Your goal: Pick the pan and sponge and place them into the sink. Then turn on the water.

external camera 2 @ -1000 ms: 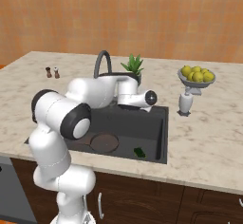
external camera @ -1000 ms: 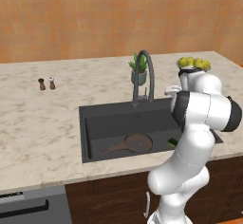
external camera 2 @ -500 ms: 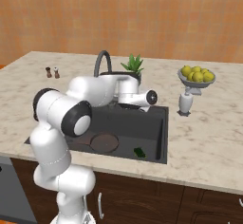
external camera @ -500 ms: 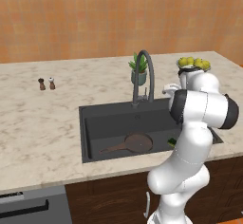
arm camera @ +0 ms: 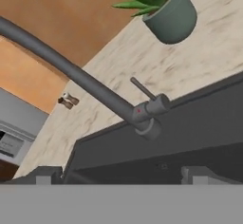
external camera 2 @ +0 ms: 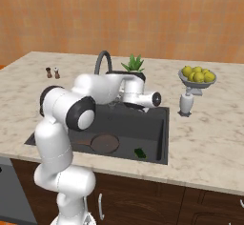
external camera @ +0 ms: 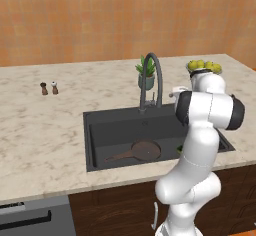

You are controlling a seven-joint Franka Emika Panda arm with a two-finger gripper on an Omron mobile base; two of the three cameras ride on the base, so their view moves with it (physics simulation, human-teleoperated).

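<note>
The pan (external camera: 143,150) lies flat on the floor of the sink (external camera: 107,121), handle pointing left, and the sponge (external camera 2: 139,153) rests in the same basin to its right, near the front wall. At the sink's back edge stands the arched faucet (external camera: 152,80), with a potted plant (external camera: 146,73) just behind it. The gripper (arm camera: 118,174) hovers over the basin facing the faucet's base and lever, its fingers spread wide and holding nothing. Farther right stands a bowl of lemons (external camera 2: 197,76).
</note>
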